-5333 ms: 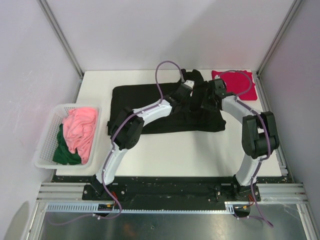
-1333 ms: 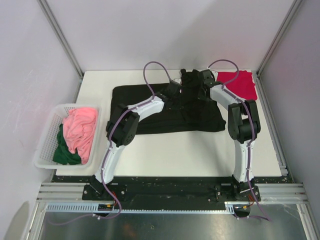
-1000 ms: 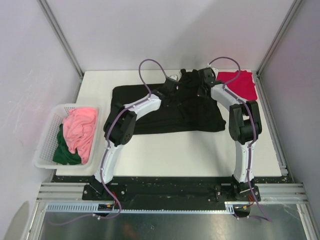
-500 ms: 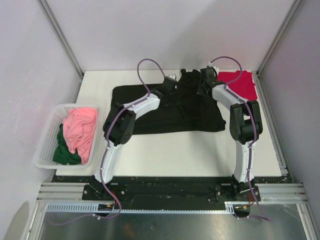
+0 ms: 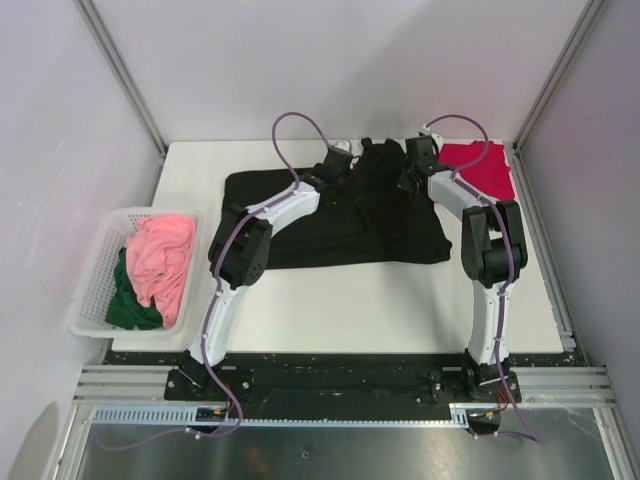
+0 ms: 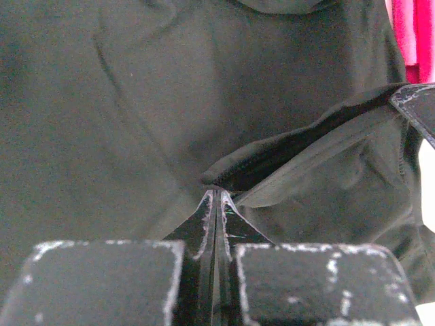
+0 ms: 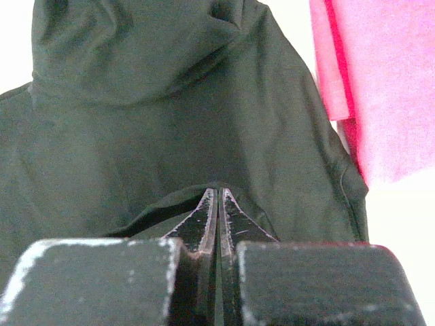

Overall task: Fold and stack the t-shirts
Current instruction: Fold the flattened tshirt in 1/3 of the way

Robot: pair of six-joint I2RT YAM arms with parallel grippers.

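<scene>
My left hand (image 6: 215,197) and right hand (image 7: 218,194) pinch the black shirt (image 5: 380,230), both closed; limp, light cloth, I'd grip its edge.

White basket (image 5: 92,275) on white table (image 5: 350,298)

Lab test cell, aluminium frame (image 5: 118,72), white table (image 5: 350,300), plain walls (image 5: 340,60)

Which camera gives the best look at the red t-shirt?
Top external: the red t-shirt lies at the far right, mostly visible. The right wrist view shows only part of it beside the black t-shirt; the left wrist view shows a sliver.
</scene>
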